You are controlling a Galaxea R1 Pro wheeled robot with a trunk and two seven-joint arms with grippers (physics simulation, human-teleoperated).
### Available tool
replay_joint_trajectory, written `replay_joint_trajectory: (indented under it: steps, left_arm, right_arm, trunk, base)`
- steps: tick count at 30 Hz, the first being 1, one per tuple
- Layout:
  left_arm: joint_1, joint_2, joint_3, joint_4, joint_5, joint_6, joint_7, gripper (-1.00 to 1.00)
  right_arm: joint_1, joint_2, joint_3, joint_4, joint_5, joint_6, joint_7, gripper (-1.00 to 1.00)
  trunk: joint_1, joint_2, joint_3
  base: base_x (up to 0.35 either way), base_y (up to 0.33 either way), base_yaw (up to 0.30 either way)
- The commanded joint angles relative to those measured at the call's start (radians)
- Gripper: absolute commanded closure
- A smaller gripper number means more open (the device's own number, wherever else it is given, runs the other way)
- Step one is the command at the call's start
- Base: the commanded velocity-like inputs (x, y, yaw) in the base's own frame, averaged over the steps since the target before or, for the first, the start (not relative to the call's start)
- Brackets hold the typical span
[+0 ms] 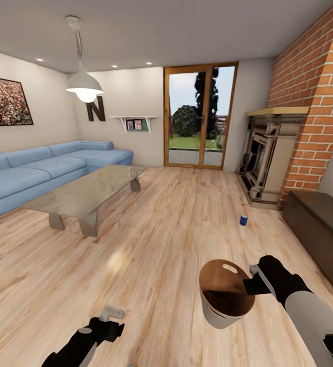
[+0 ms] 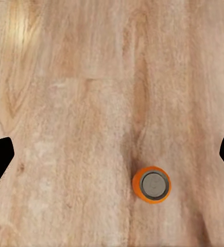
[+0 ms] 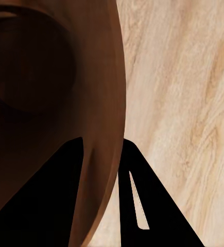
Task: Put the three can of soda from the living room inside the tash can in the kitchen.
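The tash can is clamped at its rim by the right gripper; the left gripper, spread apart above the orange soda can, could topple it if lowered off-centre

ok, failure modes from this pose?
1. The right end effector pinches the trash can by one rim wall only; it may tilt or slip.
2. The orange can stands off-centre between the open left end effector fingers; a descent could knock it over.
3. The blue can stands far off.
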Motion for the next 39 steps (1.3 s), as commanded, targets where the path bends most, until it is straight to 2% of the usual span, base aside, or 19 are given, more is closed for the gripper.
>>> replay_joint_trajectory:
  steps: [1,10,18,26,35,37,39]
  left_arm:
    - [0.0,0.0,-0.003,0.001,0.0,-0.001,0.0,-1.0]
    - [0.0,-0.001,-0.017,0.005,0.001,-0.005,0.0,-1.0]
    - [0.0,-0.001,-0.016,0.005,0.002,-0.006,-0.004,-1.0]
    - [0.0,-0.001,-0.011,0.005,0.001,-0.005,-0.006,-1.0]
    - [0.0,-0.001,-0.002,0.004,0.004,-0.008,0.001,-1.0]
    - [0.001,0.0,-0.003,0.004,0.004,-0.018,0.002,-1.0]
    - [0.001,0.0,-0.004,0.005,0.004,-0.114,0.002,-1.0]
  right_arm:
    - [-0.001,0.0,-0.002,-0.001,-0.017,0.001,0.003,1.0]
    - [-0.001,-0.006,-0.005,0.0,-0.017,0.0,0.002,1.0]
    - [0.0,-0.01,-0.006,0.0,-0.016,0.001,0.003,1.0]
    - [0.001,-0.003,-0.005,-0.001,-0.016,0.001,0.002,1.0]
    - [0.001,0.0,-0.006,-0.001,-0.018,0.004,0.003,1.0]
    - [0.0,0.0,-0.006,-0.001,-0.018,0.005,0.003,1.0]
    - [0.0,0.001,-0.006,-0.002,-0.018,0.005,0.003,1.0]
  trunk:
    - [0.0,0.0,0.0]
    - [0.0,0.0,0.002]
    - [0.0,0.0,0.008]
    - [0.0,0.0,0.016]
    - [0.0,0.0,0.019]
    - [0.0,0.0,0.019]
    - [0.0,0.0,0.019]
  base:
    - [0.256,-0.026,0.0]
    - [0.18,-0.097,-0.044]
    - [0.014,-0.009,-0.2]
    - [0.001,-0.001,-0.201]
    - [0.0,0.0,-0.059]
    - [0.0,0.0,-0.008]
    - [0.0,0.0,-0.004]
